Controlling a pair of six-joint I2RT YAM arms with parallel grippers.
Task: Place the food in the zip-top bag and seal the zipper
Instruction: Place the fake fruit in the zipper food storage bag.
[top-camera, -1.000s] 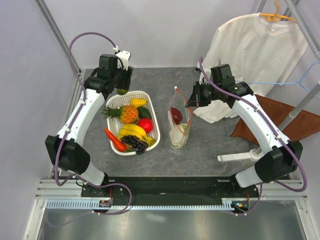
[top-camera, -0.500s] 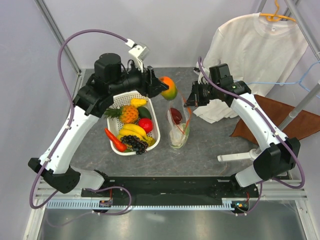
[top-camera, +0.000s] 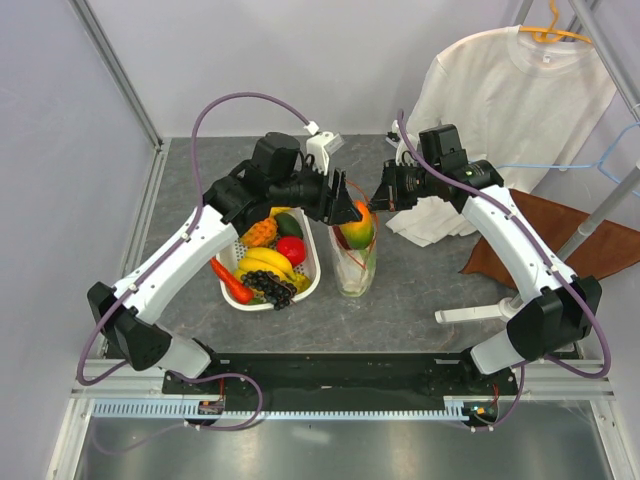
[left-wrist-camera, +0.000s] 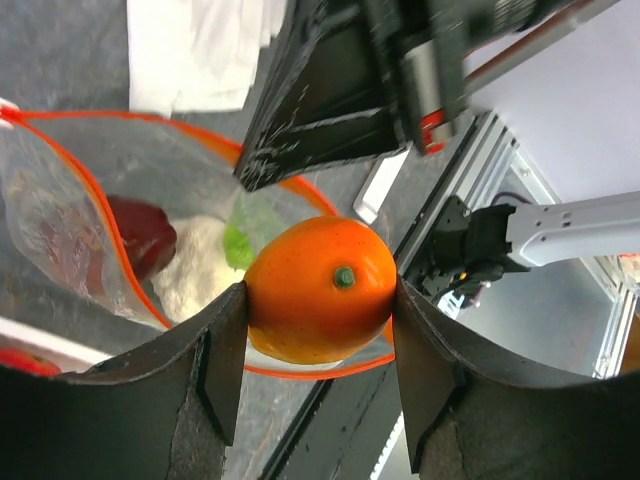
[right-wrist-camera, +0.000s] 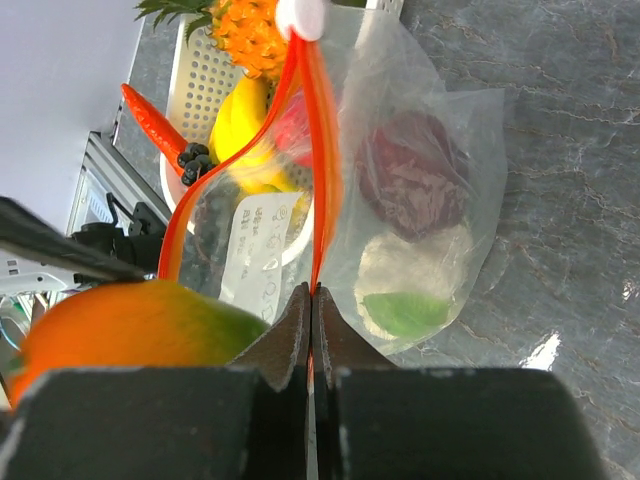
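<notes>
My left gripper (top-camera: 352, 215) (left-wrist-camera: 322, 300) is shut on an orange-and-green mango (top-camera: 357, 226) (left-wrist-camera: 322, 298) and holds it over the open mouth of the clear zip-top bag (top-camera: 357, 268) (left-wrist-camera: 70, 240). My right gripper (top-camera: 383, 197) (right-wrist-camera: 311, 300) is shut on the bag's red-orange zipper strip (right-wrist-camera: 322, 160) and holds the mouth up. Inside the bag lie a dark red fruit (right-wrist-camera: 412, 175) and a pale cabbage with green leaf (right-wrist-camera: 408, 282). The strip's white end piece (right-wrist-camera: 303, 14) shows at the top of the right wrist view. More food sits in the white basket (top-camera: 308, 268): pineapple, bananas, grapes, red chili (top-camera: 230, 283).
A white T-shirt (top-camera: 510, 90) hangs on a hanger at the back right, above folded white cloth and a brown cloth (top-camera: 590, 240). A white stand foot (top-camera: 478, 315) lies on the table at the front right. Metal frame posts stand at the left and right.
My left arm has swung right from the basket, carrying the mango to the bag's mouth. My right gripper has kept hold of the zipper strip.
</notes>
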